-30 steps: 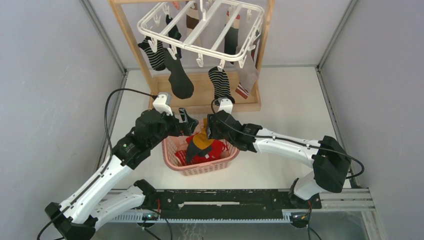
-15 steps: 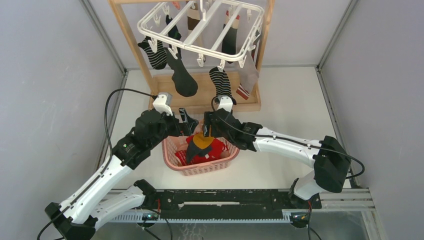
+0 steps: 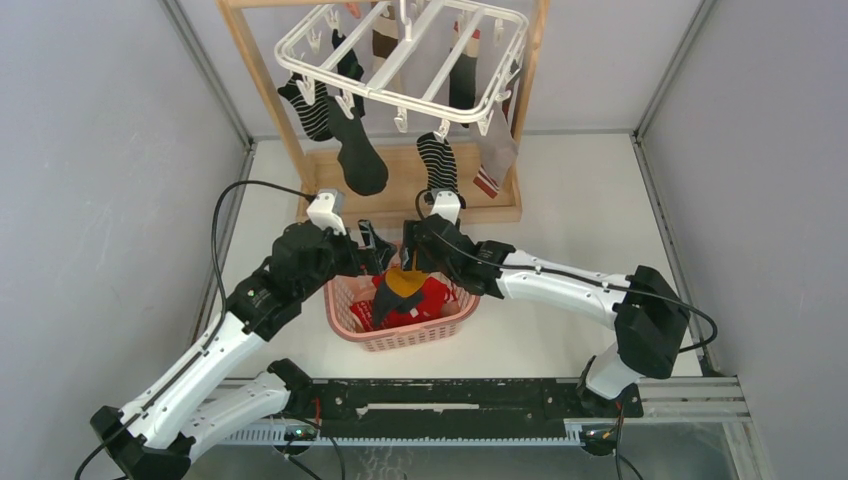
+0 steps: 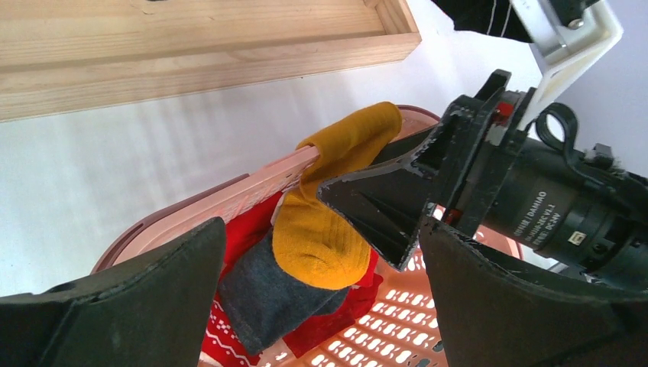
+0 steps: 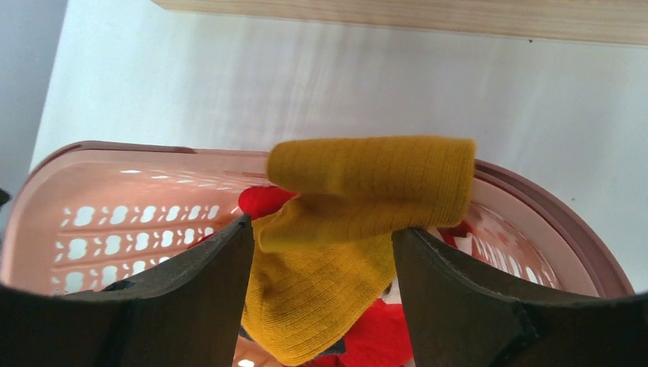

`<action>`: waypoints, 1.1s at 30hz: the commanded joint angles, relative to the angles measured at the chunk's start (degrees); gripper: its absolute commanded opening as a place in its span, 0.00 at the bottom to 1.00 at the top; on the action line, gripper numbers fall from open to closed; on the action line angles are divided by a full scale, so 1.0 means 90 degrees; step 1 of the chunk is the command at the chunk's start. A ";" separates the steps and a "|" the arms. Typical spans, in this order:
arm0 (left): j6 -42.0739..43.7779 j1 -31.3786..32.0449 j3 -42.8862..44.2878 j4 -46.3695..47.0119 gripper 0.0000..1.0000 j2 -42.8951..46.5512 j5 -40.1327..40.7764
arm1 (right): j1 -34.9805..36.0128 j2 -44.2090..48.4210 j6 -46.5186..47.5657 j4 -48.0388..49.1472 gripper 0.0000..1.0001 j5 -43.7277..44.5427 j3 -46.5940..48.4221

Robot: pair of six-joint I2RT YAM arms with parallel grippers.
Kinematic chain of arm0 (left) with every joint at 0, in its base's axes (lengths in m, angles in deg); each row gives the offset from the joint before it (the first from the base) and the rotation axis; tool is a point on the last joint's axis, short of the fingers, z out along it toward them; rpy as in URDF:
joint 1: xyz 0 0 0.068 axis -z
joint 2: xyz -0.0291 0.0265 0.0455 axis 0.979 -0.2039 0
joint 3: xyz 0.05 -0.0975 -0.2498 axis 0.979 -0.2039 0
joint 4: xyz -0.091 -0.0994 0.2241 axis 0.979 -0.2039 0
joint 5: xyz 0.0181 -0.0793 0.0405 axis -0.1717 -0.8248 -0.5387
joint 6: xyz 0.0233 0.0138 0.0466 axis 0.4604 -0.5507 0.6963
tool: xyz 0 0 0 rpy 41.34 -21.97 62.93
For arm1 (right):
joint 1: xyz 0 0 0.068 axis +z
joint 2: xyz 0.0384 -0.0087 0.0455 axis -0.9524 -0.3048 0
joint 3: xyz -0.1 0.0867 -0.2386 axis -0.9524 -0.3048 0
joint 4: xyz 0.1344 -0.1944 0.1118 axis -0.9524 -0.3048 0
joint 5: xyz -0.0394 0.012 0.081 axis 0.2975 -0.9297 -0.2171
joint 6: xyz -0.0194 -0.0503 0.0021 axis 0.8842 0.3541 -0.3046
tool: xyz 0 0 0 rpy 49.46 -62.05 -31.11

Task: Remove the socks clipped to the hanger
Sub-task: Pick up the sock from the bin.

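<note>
Socks [image 3: 360, 165] first: the mustard sock [image 5: 367, 191] lies draped over the pink basket [image 5: 107, 147] rim between our right hand's [image 5: 321, 229] spread fingers, so we are closing them to grip it. Our left hand [image 4: 321, 225] gapes empty alongside, angled down. Beyond, several socks hang clipped to the hanger [image 3: 420, 102].
</note>
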 commanded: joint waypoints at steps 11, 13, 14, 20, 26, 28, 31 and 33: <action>-0.0005 -0.0064 -0.0102 0.0223 1.00 0.0137 -0.0090 | -0.0062 -0.0140 -0.0042 -0.0007 0.39 -0.0096 0.0246; -0.0005 -0.0070 -0.0097 0.0219 1.00 0.0132 -0.0090 | -0.0062 -0.0098 0.0005 -0.0004 0.31 -0.0131 0.0251; 0.0000 -0.0074 -0.0090 0.0209 1.00 0.0137 -0.0082 | -0.0058 -0.0049 0.0029 -0.0015 0.28 -0.0129 0.0248; 0.0013 -0.0076 -0.0062 0.0148 1.00 0.0167 -0.0076 | 0.0008 0.0273 0.0301 -0.0040 0.15 -0.0185 0.0175; 0.0040 -0.0085 -0.0106 0.0095 1.00 0.0271 -0.0079 | 0.0377 0.0831 0.1071 0.0284 0.12 -0.0124 0.0051; 0.0043 -0.0081 -0.0125 0.0082 1.00 0.0286 -0.0063 | 0.0522 0.1048 0.1271 0.0322 0.10 -0.0015 0.0000; 0.0029 -0.0097 -0.0143 0.0055 1.00 0.0299 0.0000 | 0.0646 0.1347 0.1451 0.0324 0.10 0.0044 -0.0068; 0.0034 -0.0113 -0.0136 0.0035 1.00 0.0308 0.0023 | 0.0683 0.1528 0.1557 0.0286 0.09 0.0072 -0.0097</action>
